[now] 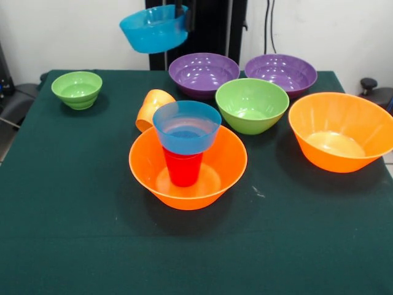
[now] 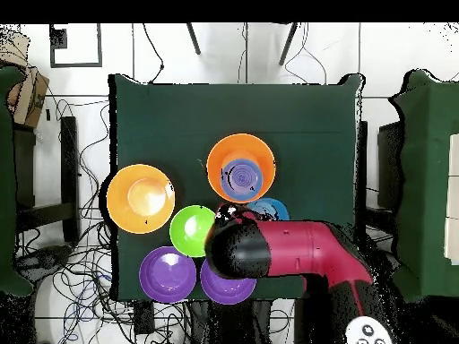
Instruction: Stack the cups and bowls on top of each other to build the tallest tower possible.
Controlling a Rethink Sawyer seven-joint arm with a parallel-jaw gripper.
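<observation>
In the front view, going left to right: the small green bowl sits alone at ten o'clock on the surface. Above and just right of it, near twelve o'clock, a blue bowl hangs in the air, tilted, its rim pinched by the hand. Only the tip of the hand shows at the top edge, closed on that rim. The orange cup lies tipped on its side just behind the tower, at the centre. The tower is a large orange bowl with a red cup upright in it and a second blue bowl seated on top. Right of it stand the medium green bowl, two purple bowls behind, and the other large orange bowl at three o'clock.

The step in hand looks like carrying the lifted bowl to the tower. To do it well, I would level the bowl first, centre it over the blue one, lower it slowly until it nests, and only then let go. The red cup is a narrow support, so a sideways nudge could topple everything.
</observation>
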